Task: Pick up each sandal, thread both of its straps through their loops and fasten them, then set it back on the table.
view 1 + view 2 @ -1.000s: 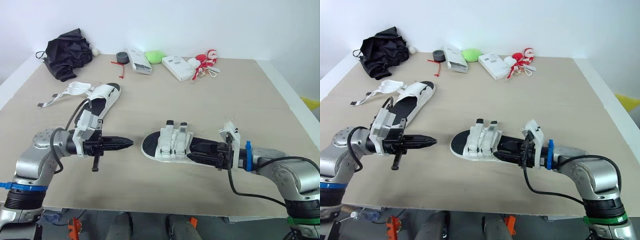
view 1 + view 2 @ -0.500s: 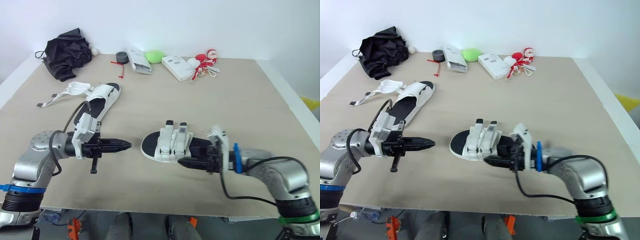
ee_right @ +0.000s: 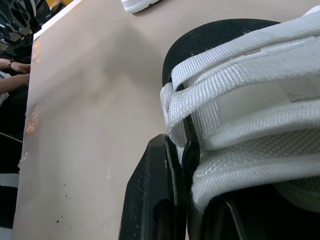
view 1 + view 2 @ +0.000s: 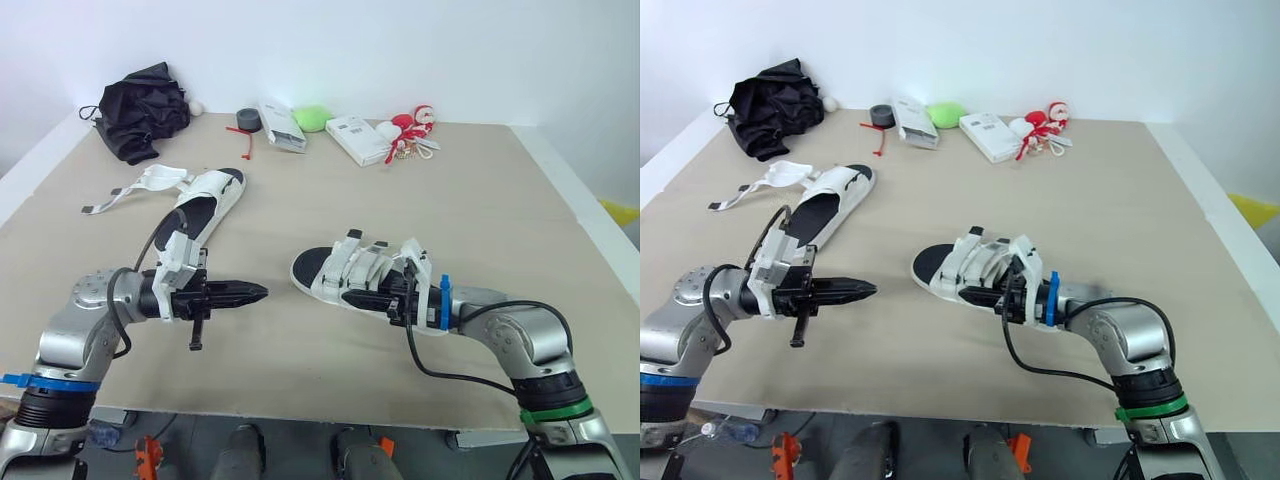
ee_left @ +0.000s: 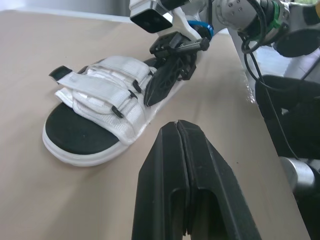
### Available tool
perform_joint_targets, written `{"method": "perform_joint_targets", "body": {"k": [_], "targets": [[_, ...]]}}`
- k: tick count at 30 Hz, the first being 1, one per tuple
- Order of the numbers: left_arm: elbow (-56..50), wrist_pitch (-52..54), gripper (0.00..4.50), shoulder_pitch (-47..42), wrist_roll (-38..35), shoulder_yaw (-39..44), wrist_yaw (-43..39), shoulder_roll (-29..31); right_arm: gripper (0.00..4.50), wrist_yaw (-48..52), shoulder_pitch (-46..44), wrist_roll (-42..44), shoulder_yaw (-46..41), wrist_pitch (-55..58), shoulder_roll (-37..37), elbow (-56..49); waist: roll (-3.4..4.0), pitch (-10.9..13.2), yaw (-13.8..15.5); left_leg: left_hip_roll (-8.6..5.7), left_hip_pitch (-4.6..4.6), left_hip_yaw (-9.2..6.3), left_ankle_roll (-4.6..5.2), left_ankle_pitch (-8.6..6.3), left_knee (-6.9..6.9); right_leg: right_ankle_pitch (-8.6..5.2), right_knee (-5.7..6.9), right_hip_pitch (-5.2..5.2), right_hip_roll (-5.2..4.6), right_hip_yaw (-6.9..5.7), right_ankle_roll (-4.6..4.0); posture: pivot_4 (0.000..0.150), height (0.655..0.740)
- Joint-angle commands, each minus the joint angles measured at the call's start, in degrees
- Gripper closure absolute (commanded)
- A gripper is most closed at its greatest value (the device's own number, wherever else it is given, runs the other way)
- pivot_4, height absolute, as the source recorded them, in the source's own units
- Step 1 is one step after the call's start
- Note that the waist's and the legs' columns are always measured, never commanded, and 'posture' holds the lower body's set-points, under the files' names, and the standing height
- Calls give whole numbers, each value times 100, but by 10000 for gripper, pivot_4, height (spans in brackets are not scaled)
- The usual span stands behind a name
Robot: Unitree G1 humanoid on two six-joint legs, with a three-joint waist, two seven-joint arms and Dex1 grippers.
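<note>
Presently the near sandal is being gripped at the middle of the tabletop by the right gripper. Its jaws appear to be clamped on strap webbing at the sandal's side, as the right wrist view suggests. The left gripper is hovering near the toe end, apart from it, with its jaws pressed together on nothing. Both straps are fastened across the upper with their black tips sticking out, so the step is judged to be the setting back on the table. To do it well, the sandal should be carried by the right arm while the left jaws are kept clear. The sandal should then be set down flat and let go. The far sandal is lying well apart towards the robot's left, with its loose straps trailing outwards unfastened. No open container is being shown. Two white cartons are lying closed at the far edge, so their contents cannot be told
</note>
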Motion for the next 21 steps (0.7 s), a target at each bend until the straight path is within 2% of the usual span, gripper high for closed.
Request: {"method": "perform_joint_targets", "body": {"k": [1,6,9,13,15,16,21], "targets": [[-44,-257,45000,-80,8,119,404,-278,44750,-578,-141,-97,-604,-68,40,209,0,0,6,0,-2,1,-1,0,1,8,-1,0,-1,0,16,1500,7380],[144,-574,45000,-263,368,-56,939,-716,44750,-1748,-1058,-523,-1330,-489,169,1121,0,3,-5,-5,-7,11,0,3,1,16,-2,-10,-2,13,27,1500,7380],[270,-797,45000,-416,648,-119,1343,-938,44750,-2774,-2003,-907,-1809,-907,284,2405,1,4,-15,-5,-13,29,0,3,-6,18,-2,-26,-1,32,31,1500,7380],[322,-766,45000,-551,730,-178,1656,-1134,44750,-3594,-2685,-1343,-1946,-1492,455,3966,2,4,-46,-6,-26,47,0,3,-24,41,-1,-55,1,52,0,1500,7380],[298,-737,45000,-596,784,-242,1784,-1218,35760,-3927,-2995,-1599,-1963,-1975,506,4861,2,4,-52,-5,-27,48,2,0,-31,40,-1,-59,2,54,0,1500,7380],[272,-714,45000,-619,800,-275,1851,-1270,34538,-4025,-3084,-1708,-1937,-2192,516,5154,2,4,-45,-5,-27,48,2,0,-31,40,-1,-59,2,54,0,1500,7380],[121,-591,45000,-683,643,-330,2132,-1545,12618,-4006,-3232,-1766,-1984,-2528,524,5588,2,4,-46,-8,-33,52,4,-3,-35,38,-1,-67,-2,57,-1,1500,7380]]}}
